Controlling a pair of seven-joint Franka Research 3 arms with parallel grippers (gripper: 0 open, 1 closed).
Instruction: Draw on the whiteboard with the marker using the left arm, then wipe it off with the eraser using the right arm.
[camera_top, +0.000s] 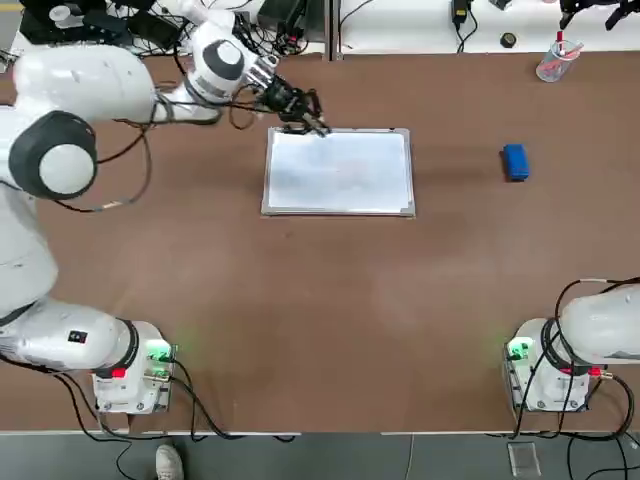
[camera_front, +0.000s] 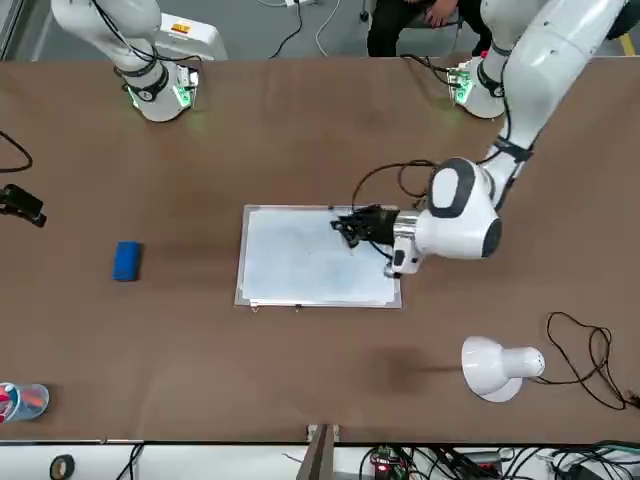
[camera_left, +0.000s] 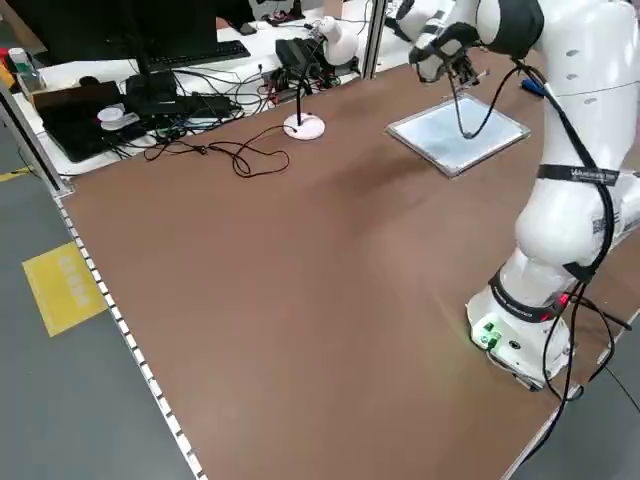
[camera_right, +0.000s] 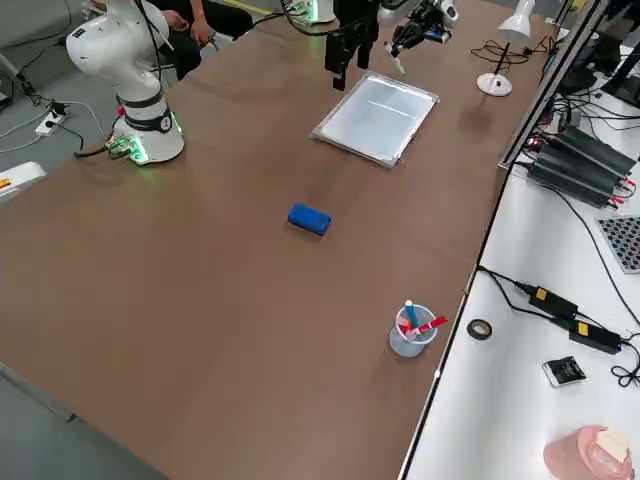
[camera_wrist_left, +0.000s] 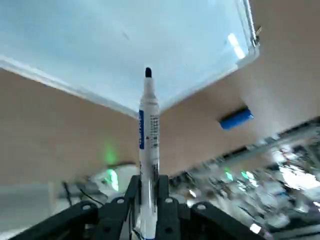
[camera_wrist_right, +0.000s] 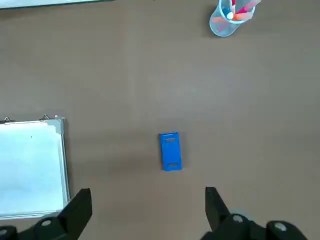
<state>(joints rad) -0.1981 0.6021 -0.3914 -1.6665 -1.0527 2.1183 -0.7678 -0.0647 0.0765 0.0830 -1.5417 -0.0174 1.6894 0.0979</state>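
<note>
The whiteboard (camera_top: 340, 172) lies flat in the middle of the far half of the table, also seen in the front view (camera_front: 315, 258). My left gripper (camera_top: 312, 120) hovers over its far left corner, shut on the marker (camera_wrist_left: 148, 135), whose dark tip points down at the board. In the front view the left gripper (camera_front: 347, 230) sits over the board's upper right part. The blue eraser (camera_top: 515, 162) lies to the right of the board, apart from it. My right gripper (camera_wrist_right: 147, 210) is open high above the table, with the eraser (camera_wrist_right: 170, 151) below it.
A clear cup (camera_top: 552, 62) with red items stands at the far right of the table. A white desk lamp (camera_front: 497, 366) and loose cables (camera_front: 590, 360) lie on the far left side. A person sits behind the robot (camera_front: 420, 20).
</note>
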